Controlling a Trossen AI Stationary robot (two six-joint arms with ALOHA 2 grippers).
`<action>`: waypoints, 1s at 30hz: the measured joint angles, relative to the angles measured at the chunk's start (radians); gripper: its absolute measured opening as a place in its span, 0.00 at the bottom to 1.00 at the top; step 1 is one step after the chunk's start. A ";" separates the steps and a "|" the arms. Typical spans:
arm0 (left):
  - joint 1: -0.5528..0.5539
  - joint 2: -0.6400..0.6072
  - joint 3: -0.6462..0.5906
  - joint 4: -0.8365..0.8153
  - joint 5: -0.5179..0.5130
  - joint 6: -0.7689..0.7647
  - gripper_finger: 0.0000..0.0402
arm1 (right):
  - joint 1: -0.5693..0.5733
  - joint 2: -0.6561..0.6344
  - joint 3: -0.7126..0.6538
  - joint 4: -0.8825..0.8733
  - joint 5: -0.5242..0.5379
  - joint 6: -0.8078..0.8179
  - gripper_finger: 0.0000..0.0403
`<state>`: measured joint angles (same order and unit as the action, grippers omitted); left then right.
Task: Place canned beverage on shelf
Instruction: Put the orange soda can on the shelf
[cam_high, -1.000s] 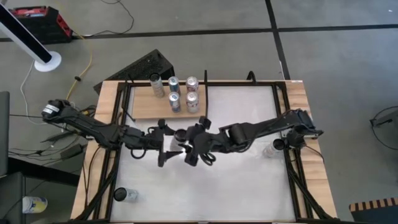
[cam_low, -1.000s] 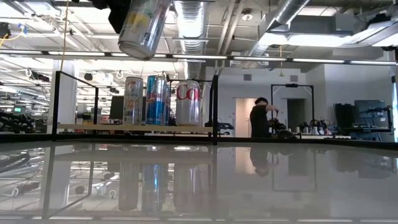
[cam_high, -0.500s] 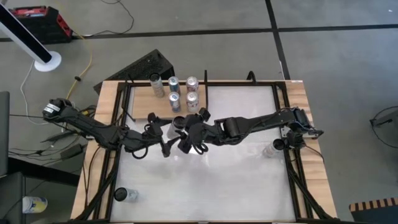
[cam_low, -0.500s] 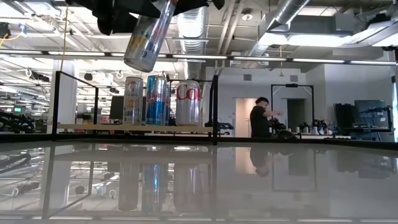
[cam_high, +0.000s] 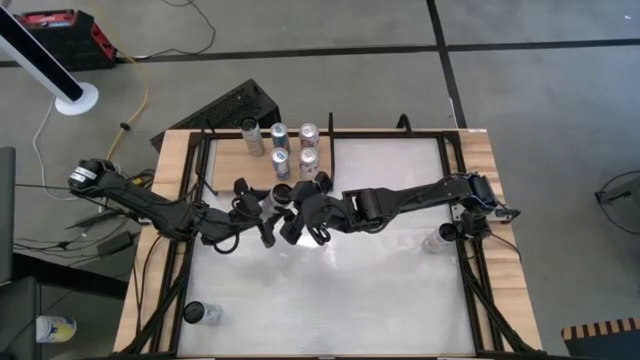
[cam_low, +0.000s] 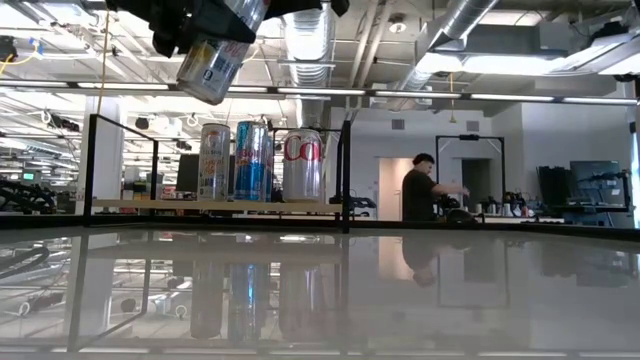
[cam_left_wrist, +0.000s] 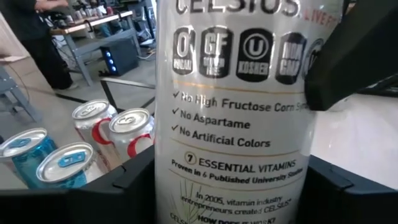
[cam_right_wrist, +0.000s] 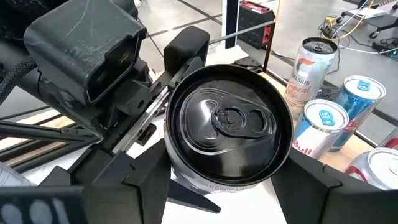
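- The left gripper (cam_high: 262, 208) and right gripper (cam_high: 297, 212) met above the desk (cam_high: 380, 290), both clamped on one white Celsius can (cam_low: 213, 62), held tilted in the air.
- The shelf (cam_high: 225, 172) lay just beside them, carrying five upright cans (cam_high: 294, 147).

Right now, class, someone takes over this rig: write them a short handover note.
Right end effector: shut on the Celsius can, held in the air near the shelf's front edge.
Left end effector: fingers either side of that can; grip unclear.
On shelf: five cans standing upright.
Done: can lifted, handover in progress.
Left: complete the handover, stand the can on the shelf. Another can waits at the table's near left corner.
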<state>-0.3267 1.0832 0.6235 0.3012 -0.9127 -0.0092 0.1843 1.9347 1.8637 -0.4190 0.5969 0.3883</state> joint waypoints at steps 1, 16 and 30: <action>0.000 0.000 0.000 -0.001 0.000 0.001 0.58 | -0.003 0.001 0.000 -0.004 -0.001 0.003 0.64; 0.003 -0.188 0.000 -0.025 0.035 0.103 0.58 | 0.016 -0.089 0.001 -0.207 -0.028 -0.077 0.97; 0.447 -0.628 -0.252 -0.044 0.420 0.007 0.58 | 0.086 -0.140 -0.046 -0.541 0.059 -0.066 0.94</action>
<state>0.1199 0.4557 0.3717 0.2570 -0.4929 -0.0025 0.2699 1.7943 1.8174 -0.9597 0.6563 0.3228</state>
